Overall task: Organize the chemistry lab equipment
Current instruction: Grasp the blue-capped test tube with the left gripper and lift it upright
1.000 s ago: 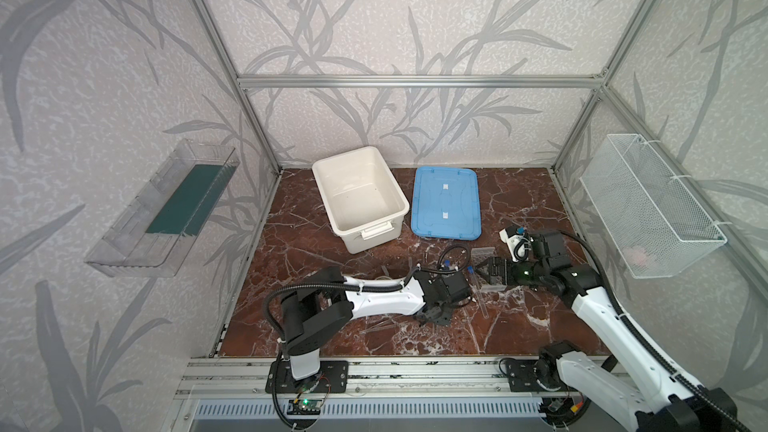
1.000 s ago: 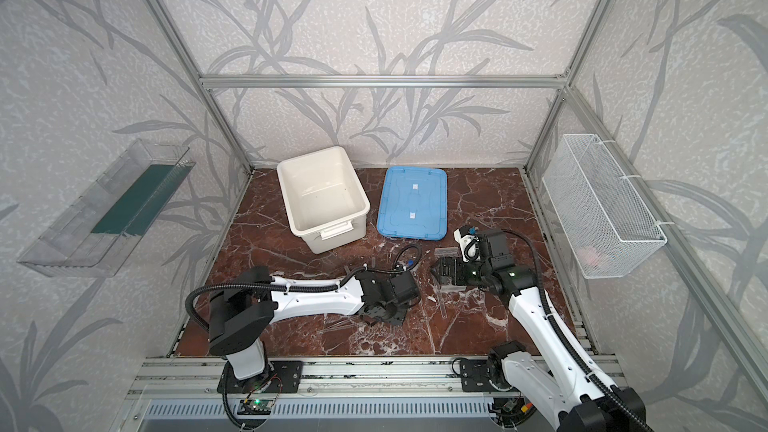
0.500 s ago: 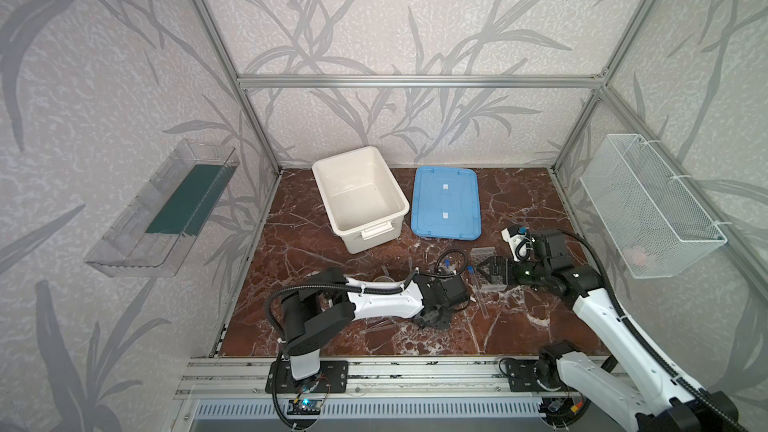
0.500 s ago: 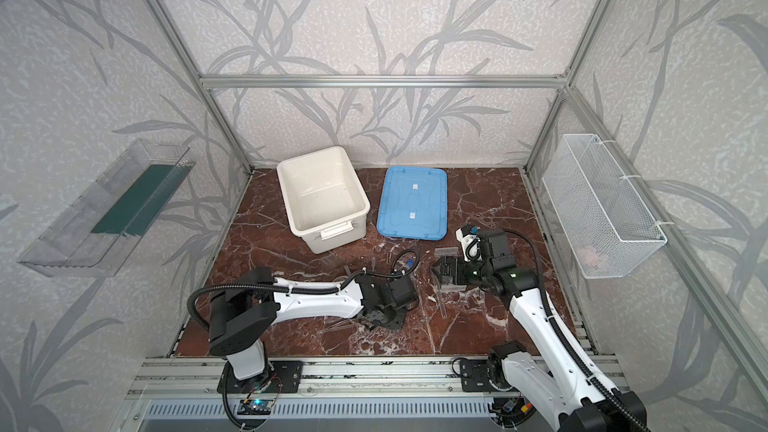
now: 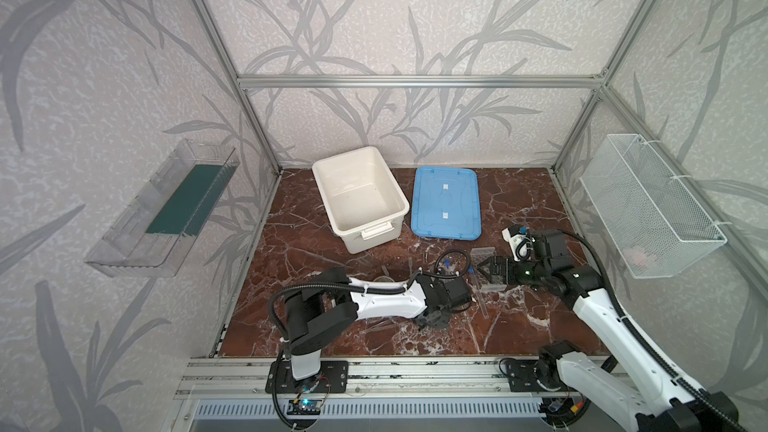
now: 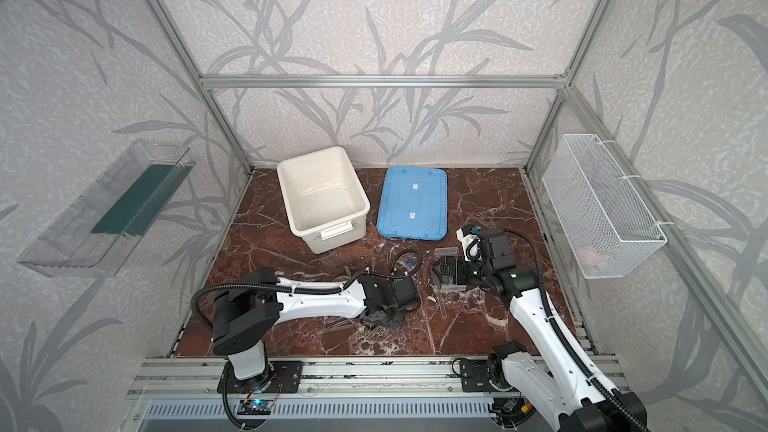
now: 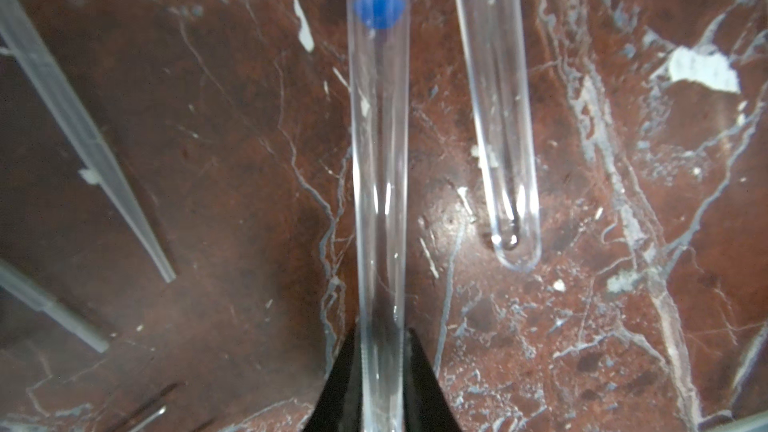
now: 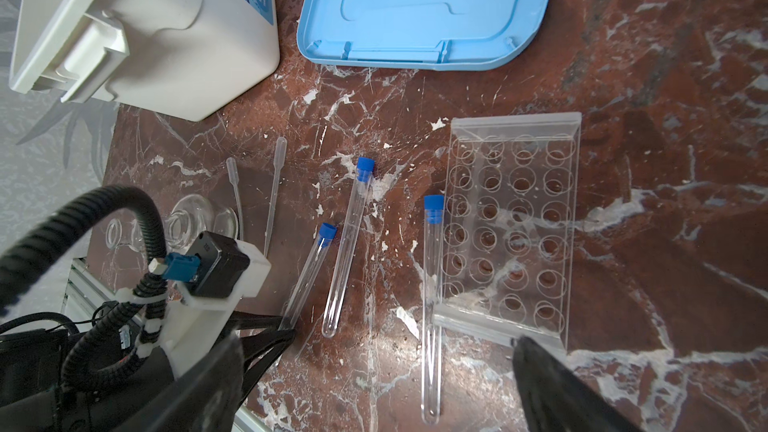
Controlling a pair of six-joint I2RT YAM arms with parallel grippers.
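Observation:
My left gripper (image 7: 381,332) is shut on the lower end of a clear test tube (image 7: 378,160) with a blue cap, lying on the marble floor. A second tube (image 7: 498,118) lies beside it. In the right wrist view the held tube (image 8: 309,272), its neighbour (image 8: 347,251) and a third tube (image 8: 431,305) lie left of the clear many-holed rack (image 8: 511,226). Two small glass vessels (image 8: 187,218) and thin pipettes (image 8: 272,193) lie further left. My right gripper (image 8: 380,384) hovers open over the rack's near end, holding nothing. In both top views the left gripper (image 5: 434,320) sits low at centre front.
A white tub (image 5: 361,197) and a flat blue lid (image 5: 446,203) sit at the back of the floor. A wire basket (image 5: 648,209) hangs on the right wall and a clear shelf (image 5: 162,218) on the left wall. The left arm's cable loops near the vessels.
The left gripper's jaws have closed in onto the test tube, and that arm shifted slightly toward the front. The right arm has not moved.

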